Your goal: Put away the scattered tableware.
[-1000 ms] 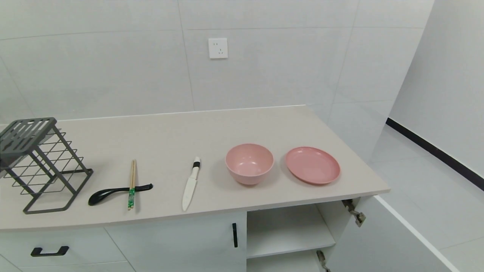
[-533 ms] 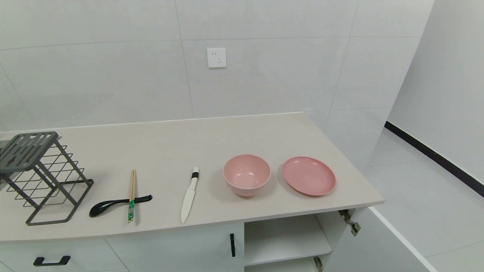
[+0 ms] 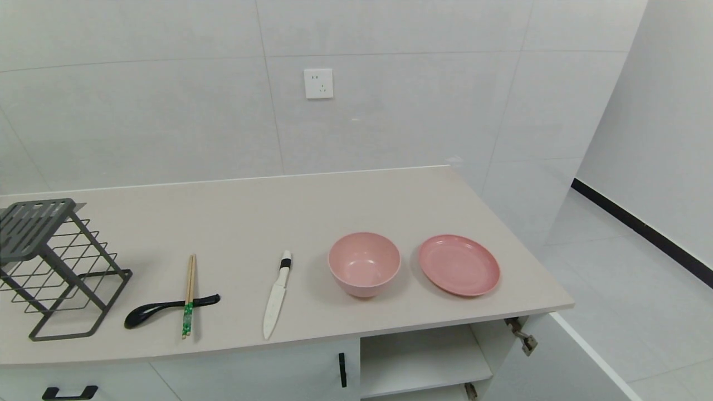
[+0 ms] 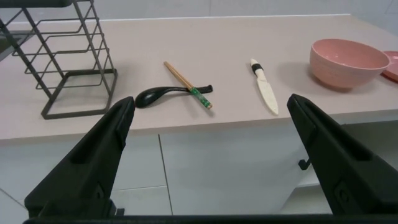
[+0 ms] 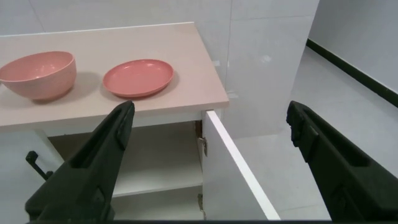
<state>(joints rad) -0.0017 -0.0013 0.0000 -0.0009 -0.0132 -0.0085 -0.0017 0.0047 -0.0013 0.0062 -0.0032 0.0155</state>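
On the beige counter (image 3: 289,206) lie, from left to right, a black spoon (image 3: 167,307) crossed by wooden chopsticks (image 3: 188,295), a white knife (image 3: 277,295), a pink bowl (image 3: 364,263) and a pink plate (image 3: 459,264). My left gripper (image 4: 211,155) is open and hangs in front of the counter's edge, facing the spoon (image 4: 161,94), chopsticks (image 4: 186,84) and knife (image 4: 264,87). My right gripper (image 5: 208,162) is also open, off the counter before the open cabinet, with the bowl (image 5: 37,74) and plate (image 5: 138,78) beyond it. Neither holds anything.
A dark wire rack (image 3: 50,262) stands at the counter's left end. Under the plate a cabinet (image 3: 423,356) is open, its white door (image 3: 562,362) swung out to the right. A drawer with a black handle (image 3: 69,392) sits at the lower left.
The head camera has moved, so the whole scene sits lower in the picture. The tableware has kept its places on the counter.
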